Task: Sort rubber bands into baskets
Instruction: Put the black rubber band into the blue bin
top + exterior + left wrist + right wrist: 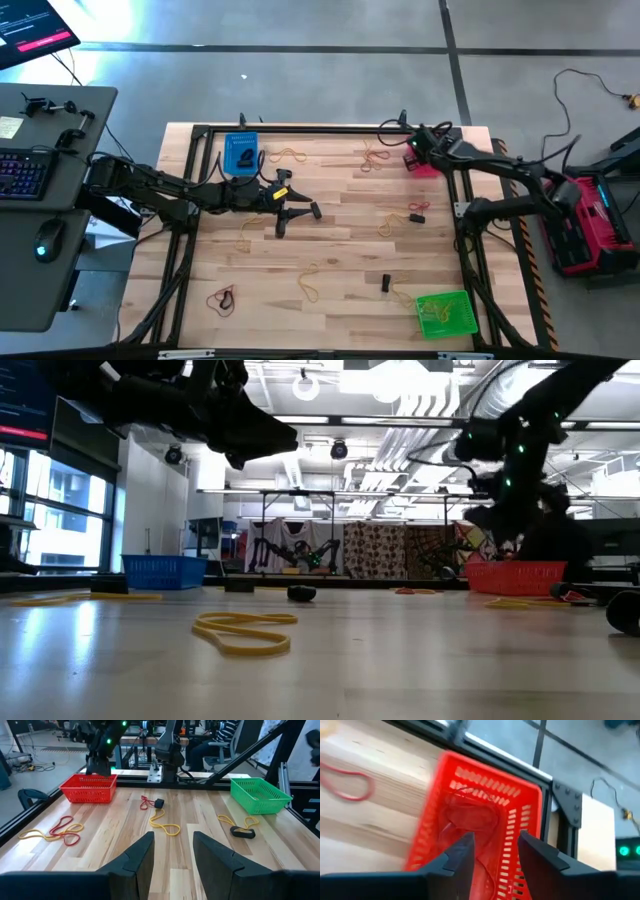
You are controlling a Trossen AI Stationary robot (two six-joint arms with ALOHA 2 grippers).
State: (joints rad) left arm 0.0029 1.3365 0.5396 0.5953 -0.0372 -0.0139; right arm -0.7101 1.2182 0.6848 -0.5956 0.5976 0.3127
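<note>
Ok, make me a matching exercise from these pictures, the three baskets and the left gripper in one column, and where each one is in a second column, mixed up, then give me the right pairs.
Column one:
1. blue basket
2. red basket
3. green basket
4. left gripper

Column two:
A. near corner of the table on the right arm's side
B. over bare wood toward the table's middle, fingers apart
C. directly under the right gripper, at the far right edge
D. far edge of the table on the left arm's side

Pairs: 1-D, 2-C, 3-A, 4-B
</note>
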